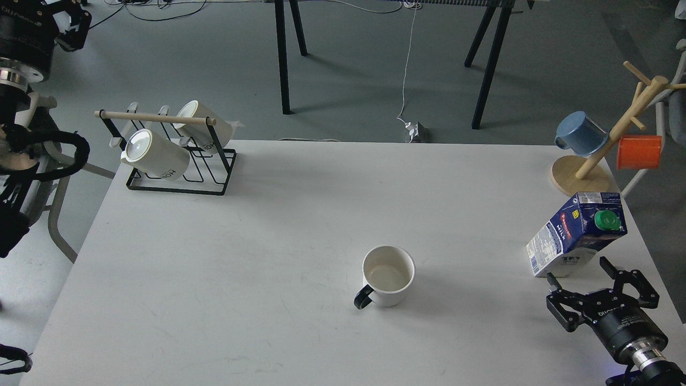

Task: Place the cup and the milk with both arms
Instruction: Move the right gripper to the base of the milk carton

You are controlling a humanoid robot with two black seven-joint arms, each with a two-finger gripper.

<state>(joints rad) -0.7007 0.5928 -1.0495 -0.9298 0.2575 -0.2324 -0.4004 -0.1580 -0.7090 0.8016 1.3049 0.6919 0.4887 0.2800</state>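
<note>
The cup (388, 275), a white mug with a black handle pointing near-left, stands upright mid-table. The milk (577, 234), a blue and white carton with a green cap, stands near the right table edge. My right gripper (578, 271) is open just in front of the carton's base, with one finger (557, 310) to its left and the other (635, 281) to its right, not touching it. My left gripper (72, 24) is at the top left corner, off the table and far from the cup; it is partly cut off.
A black wire rack (177, 179) holds two white lettered mugs at the back left. A wooden mug tree (584, 174) with a blue mug (580, 133) and an orange mug (639, 151) stands at the back right, behind the carton.
</note>
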